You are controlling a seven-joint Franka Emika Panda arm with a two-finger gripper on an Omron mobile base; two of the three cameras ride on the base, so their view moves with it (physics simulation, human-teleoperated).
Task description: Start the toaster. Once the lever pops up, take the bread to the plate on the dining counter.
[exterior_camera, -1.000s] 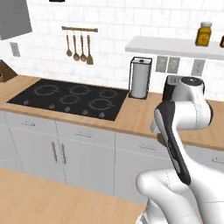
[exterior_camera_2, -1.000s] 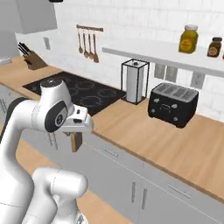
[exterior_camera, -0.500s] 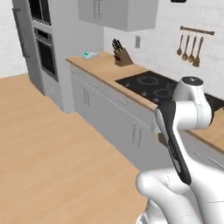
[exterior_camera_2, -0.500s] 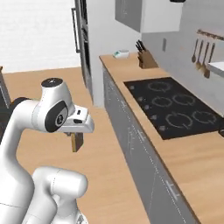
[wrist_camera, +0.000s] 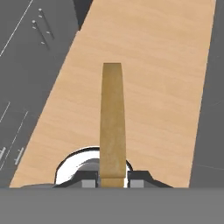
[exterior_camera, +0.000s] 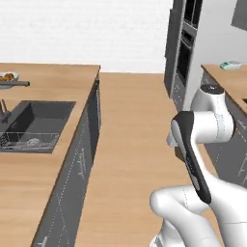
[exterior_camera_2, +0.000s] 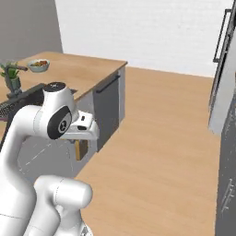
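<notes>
- One slice, the bread [wrist_camera: 112, 122], stands edge-on between my two finger tips; my gripper [wrist_camera: 112, 180] is pinched onto its upper end, a dark tip pressed against each flat face.
- Bread, hand view: it reaches straight away from my gripper, over the light-wood floor [wrist_camera: 144, 83] that runs beyond it, with grey cabinet fronts [wrist_camera: 26, 65] to either side.
- Bread, right base view: the tan slice [exterior_camera_2: 81, 149] hangs below my hand, beside the dark dishwasher front of the dining counter [exterior_camera_2: 87, 69].
- Dining counter, left base view: its light-wood top [exterior_camera: 53, 82] lies well off to my hand's left, with the dark inset sink [exterior_camera: 41, 120] set in it.
- Bowl of fruit [exterior_camera_2: 38, 64]: pale, on the far part of that counter, well apart from my hand.
</notes>
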